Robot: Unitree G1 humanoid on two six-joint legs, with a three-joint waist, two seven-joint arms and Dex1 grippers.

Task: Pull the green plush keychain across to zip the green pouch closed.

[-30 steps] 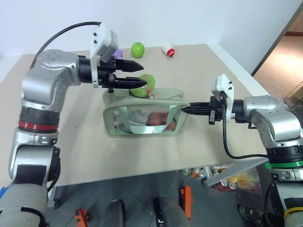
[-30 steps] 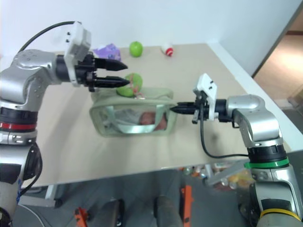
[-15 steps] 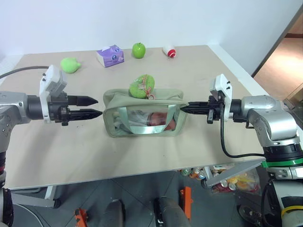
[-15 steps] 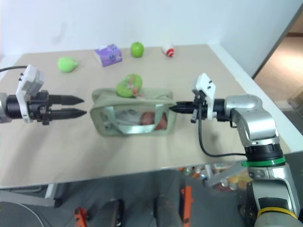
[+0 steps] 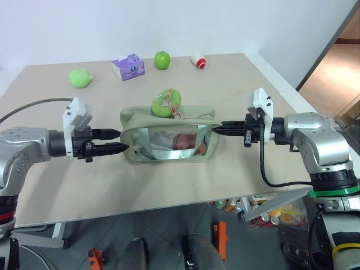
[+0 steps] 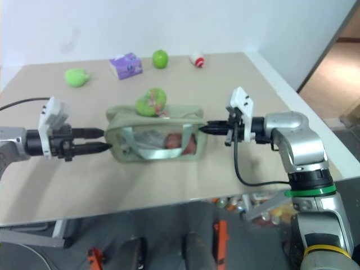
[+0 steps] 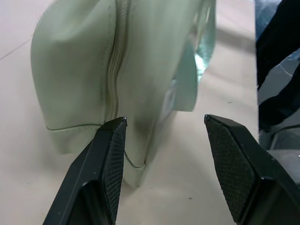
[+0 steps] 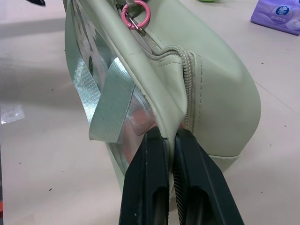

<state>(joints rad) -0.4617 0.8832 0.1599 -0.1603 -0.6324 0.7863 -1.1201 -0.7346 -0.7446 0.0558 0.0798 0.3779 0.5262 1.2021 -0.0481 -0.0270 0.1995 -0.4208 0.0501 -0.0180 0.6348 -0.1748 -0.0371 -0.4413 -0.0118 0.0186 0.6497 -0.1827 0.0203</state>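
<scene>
Silver arms, black cables

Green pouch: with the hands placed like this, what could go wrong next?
1. The right hand pinches only a thin fold at the green pouch end; it may slip once pulling starts.
2. The open left hand sits at the pouch's end, away from the green plush keychain, and could shove the pouch.

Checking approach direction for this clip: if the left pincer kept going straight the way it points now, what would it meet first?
Most likely the near end of the green pouch. The left pincer is open and level with that end; the left wrist view shows the pouch's end wall directly ahead between the fingers, seemingly not yet touching.
</scene>
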